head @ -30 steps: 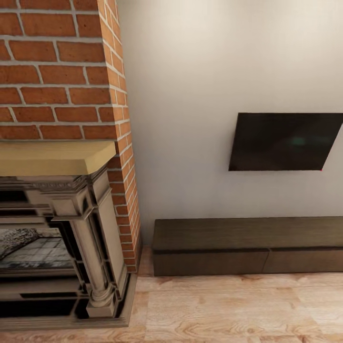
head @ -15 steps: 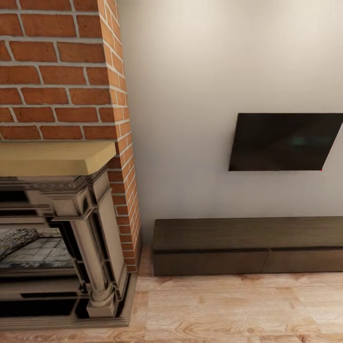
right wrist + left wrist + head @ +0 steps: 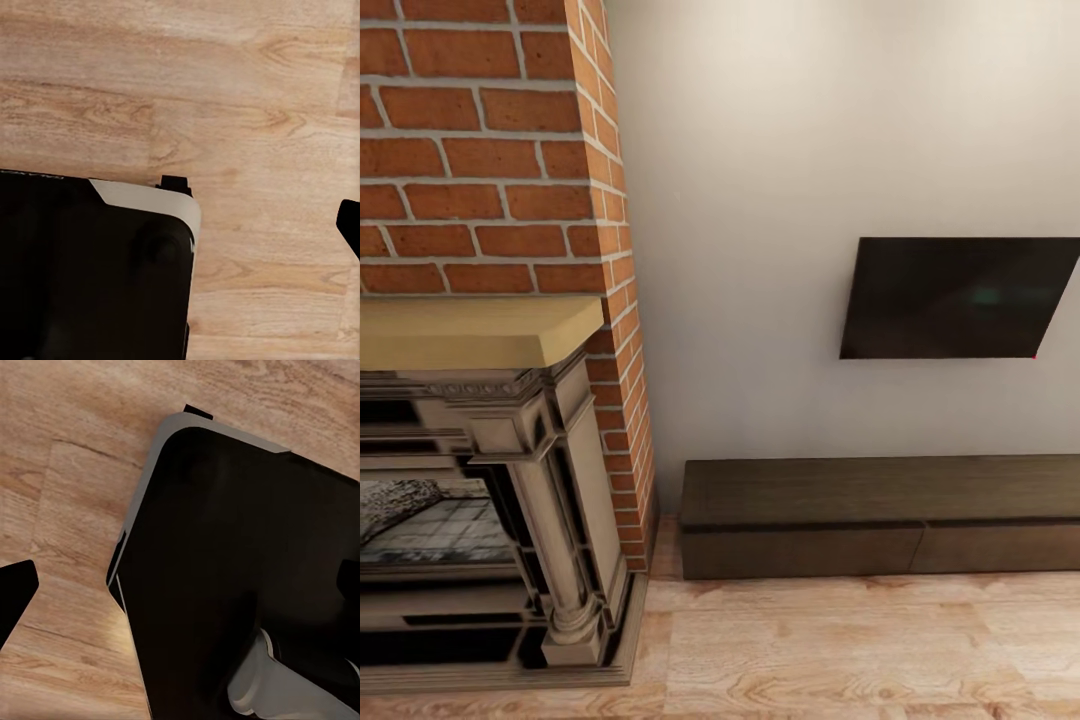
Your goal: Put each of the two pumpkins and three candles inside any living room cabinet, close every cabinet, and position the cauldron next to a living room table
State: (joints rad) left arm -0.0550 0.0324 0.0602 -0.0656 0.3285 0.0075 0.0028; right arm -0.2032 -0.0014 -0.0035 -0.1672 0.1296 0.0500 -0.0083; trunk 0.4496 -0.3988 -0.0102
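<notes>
Wall [image 3: 760, 150]: pale plaster, well ahead of both arms; it carries a dark wall-mounted screen [image 3: 960, 297].
Fireplace [image 3: 480, 480]: red brick chimney above, carved stone surround below, with a pale wood mantel; it stands far forward of the left arm's side.
Floor [image 3: 840, 650]: light wood planks; both wrist views look straight down on it, directly beneath the grippers.
Cabinet [image 3: 880, 515]: the long, low dark-brown unit against the wall under the screen, well ahead of and apart from both grippers. Its flat drawer fronts sit flush, so it reads as closed.
Robot base [image 3: 240, 562]: black body with a pale rim, lying close under both wrists; it also appears in the right wrist view [image 3: 90, 270].
Left gripper [image 3: 11, 600]: two dark fingertips are visible at the frame edges, one over bare floor, one over the black base. The jaws are parted; nothing is seen between them.
Right gripper [image 3: 351, 225]: one dark fingertip is visible at the frame edge, over bare floor. Its state cannot be told.
Step in hand (judgement): travel or search. The pumpkins, candles, cauldron and table are not yet located.
Procedure (judgement): keep both arms tucked over the base while driving. Note the cabinet position as the drop-off point. Turn the base away from the wall to scan the room for the items before approaching any drawer.
</notes>
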